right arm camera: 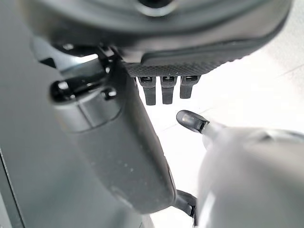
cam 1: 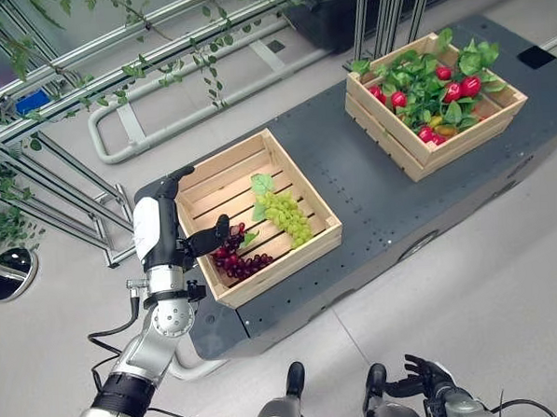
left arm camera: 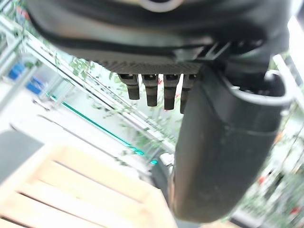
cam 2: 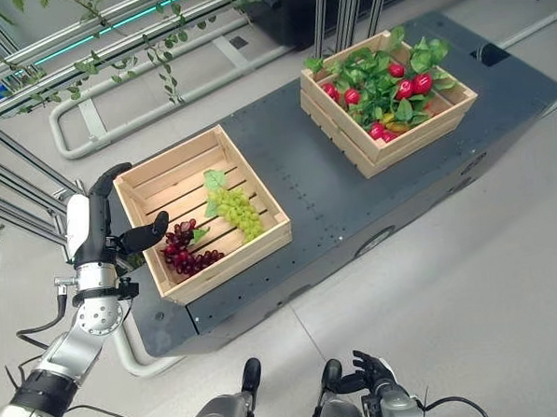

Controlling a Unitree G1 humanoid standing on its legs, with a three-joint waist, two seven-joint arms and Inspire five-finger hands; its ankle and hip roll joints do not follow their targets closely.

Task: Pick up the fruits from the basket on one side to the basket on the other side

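The left hand [cam 1: 172,235] is raised at the left edge of the near crate [cam 1: 319,227], fingers straight and pointing up along the crate's outer wall, thumb stretched out sideways over the rim, holding nothing. The thumb's tip is well above the bunch of dark red grapes [cam 1: 239,260] that lies in the crate's front left corner. To the right of the red bunch, in the middle of the same crate, lies a bunch of green grapes [cam 1: 287,217] with a green leaf at its top. Further right and further back stands the second crate [cam 1: 412,158], well apart from the first, packed with green leaves and red fruits [cam 1: 460,89]. Both crates stand on a dark grey surface [cam 1: 372,204] dotted with small holes. The right hand [cam 1: 426,378] hangs low at the bottom right, off the surface, fingers relaxed and empty. Behind the surface run metal frames [cam 1: 92,45] with trailing green vines, over a pale floor [cam 1: 489,309].
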